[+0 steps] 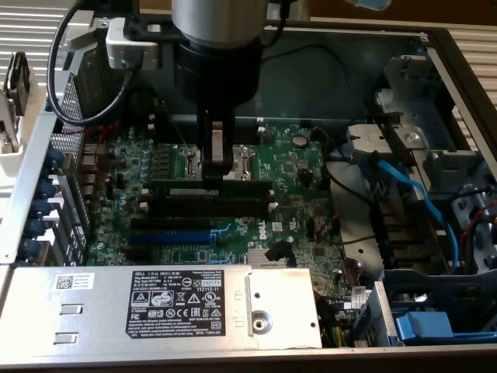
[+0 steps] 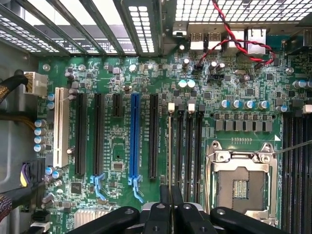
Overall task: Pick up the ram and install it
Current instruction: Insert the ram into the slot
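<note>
1. The gripper [image 1: 220, 172] is pinching the ram [image 1: 182, 189] with its fingers nearly closed, the ram standing on edge at the nearest of the memory slots [image 1: 233, 206]
2. Any misalignment with the slot is risking a jammed or bent ram under pressure
3. A loosening grip is risking a tilted ram

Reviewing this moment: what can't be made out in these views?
Exterior view: the gripper covers the middle of the long, thin dark green-black ram stick; its seating in the black memory slots is unclear.
Wrist view: the gripper hides one end of those slots.
</note>
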`<state>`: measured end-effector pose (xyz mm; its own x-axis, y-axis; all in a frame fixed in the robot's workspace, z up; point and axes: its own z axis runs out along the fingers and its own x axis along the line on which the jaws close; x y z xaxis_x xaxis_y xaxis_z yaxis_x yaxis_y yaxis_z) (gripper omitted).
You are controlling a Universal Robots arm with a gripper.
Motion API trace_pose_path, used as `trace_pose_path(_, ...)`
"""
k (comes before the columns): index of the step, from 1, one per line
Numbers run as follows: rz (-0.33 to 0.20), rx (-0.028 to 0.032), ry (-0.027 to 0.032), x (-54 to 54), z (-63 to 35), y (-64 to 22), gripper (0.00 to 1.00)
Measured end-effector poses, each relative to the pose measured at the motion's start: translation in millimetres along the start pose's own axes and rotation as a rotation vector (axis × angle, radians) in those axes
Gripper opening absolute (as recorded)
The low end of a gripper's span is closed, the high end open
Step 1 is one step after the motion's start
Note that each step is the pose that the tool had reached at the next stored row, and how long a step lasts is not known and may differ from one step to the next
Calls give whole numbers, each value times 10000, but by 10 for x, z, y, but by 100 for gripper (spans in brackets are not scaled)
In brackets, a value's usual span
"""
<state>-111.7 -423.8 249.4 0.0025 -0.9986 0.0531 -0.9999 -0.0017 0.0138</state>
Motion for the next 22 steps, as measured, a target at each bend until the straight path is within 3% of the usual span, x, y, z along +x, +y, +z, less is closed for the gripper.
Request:
trace_pose_path(3, 1, 38, -8, -1, 8, 6, 12)
trace_pose_path(8, 11, 233, -10, -1, 10, 39, 12)
trace_pose_path(14, 12, 272, -21, -1, 16, 53, 12)
trace_pose_path(17, 16, 311, -89, 6, 18, 56, 12)
trace_pose_path(19, 18, 354, -191, 11, 18, 58, 12)
trace_pose_path(22, 18, 374, -215, 11, 20, 60, 12)
